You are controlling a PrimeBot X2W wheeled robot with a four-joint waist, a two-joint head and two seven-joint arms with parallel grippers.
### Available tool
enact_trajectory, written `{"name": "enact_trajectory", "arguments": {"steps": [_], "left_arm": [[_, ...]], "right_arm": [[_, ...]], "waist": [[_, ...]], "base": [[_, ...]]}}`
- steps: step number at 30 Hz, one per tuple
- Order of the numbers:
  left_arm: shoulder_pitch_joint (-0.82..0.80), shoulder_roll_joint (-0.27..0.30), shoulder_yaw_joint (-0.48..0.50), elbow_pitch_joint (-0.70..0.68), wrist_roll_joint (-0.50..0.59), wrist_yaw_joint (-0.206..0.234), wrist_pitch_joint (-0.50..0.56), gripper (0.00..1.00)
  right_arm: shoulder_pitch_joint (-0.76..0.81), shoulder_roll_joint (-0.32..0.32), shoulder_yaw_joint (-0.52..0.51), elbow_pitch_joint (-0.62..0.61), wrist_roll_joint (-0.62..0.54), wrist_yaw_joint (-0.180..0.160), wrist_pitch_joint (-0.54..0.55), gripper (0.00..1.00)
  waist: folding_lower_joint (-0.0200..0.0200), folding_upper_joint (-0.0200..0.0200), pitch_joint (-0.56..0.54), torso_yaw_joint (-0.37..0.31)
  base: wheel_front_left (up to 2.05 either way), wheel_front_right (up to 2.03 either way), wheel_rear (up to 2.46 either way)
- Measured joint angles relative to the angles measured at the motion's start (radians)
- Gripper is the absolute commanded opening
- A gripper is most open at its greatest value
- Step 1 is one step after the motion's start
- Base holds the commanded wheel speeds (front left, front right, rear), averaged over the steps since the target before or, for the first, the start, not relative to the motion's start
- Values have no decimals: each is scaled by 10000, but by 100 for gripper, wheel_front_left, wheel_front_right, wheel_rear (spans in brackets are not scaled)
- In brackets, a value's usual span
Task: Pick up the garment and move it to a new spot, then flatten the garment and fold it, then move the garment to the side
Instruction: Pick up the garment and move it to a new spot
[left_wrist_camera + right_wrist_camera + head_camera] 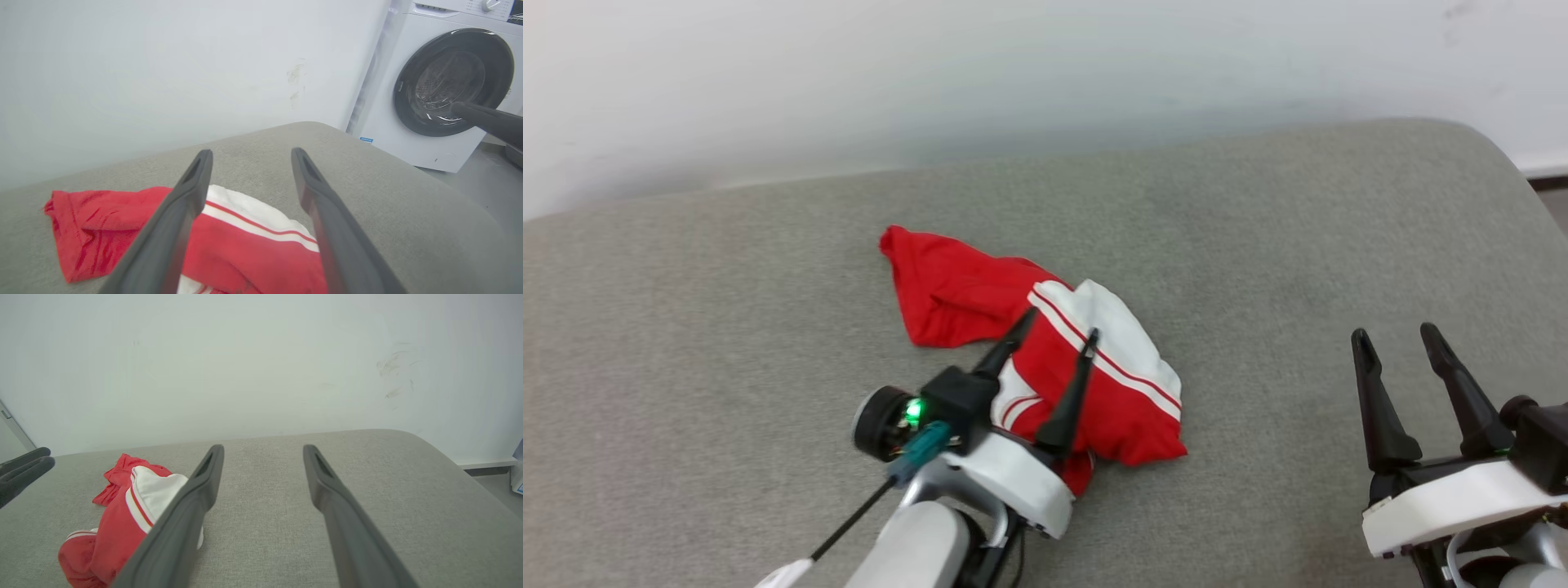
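Note:
The garment (980,298) lies crumpled on the grey cushioned surface (1258,245), red with white panels and stripe trim. It also appears as the garment (98,228) in the left wrist view and the garment (122,522) at the lower left of the right wrist view. My left gripper (1060,325) hovers over its near part, fingers spread, nothing between them; the same left gripper (251,153) stands open above the cloth. My right gripper (1395,333) is open well to the right of the garment, over bare cushion, again seen as the right gripper (263,448).
A white wall (1013,73) runs behind the cushion. A white front-loading washing machine (445,85) with a dark round door stands past the cushion's rounded right end. Bare grey surface spreads left, right and behind the garment.

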Motion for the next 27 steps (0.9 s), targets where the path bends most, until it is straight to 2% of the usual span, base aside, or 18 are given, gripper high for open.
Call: {"name": "enact_trajectory", "arguments": {"steps": [7, 15, 21, 27], "left_arm": [[742, 276, 1250, -410, -267, 1162, -512, 100], [2003, 1202, 2339, -832, -347, 1954, -631, 100], [2795, 1795, 2750, -1348, -447, 2094, -483, 100], [2943, 1891, 2675, -1822, -529, 2092, -228, 100]], "right_arm": [[324, -2, -38, -82, -4, 0, 209, 100], [595, 0, 61, -46, 6, 0, 322, 100], [721, -6, 59, 25, 6, 0, 351, 100], [780, -17, -2, 0, 8, 0, 426, 100]], "waist": [[0, 0, -485, 550], [0, 0, -833, 813], [0, -1, -934, 876], [0, 0, -1022, 893]], "base": [[0, 0, 0], [0, 0, 0], [0, 0, 0], [0, 0, 0]]}}
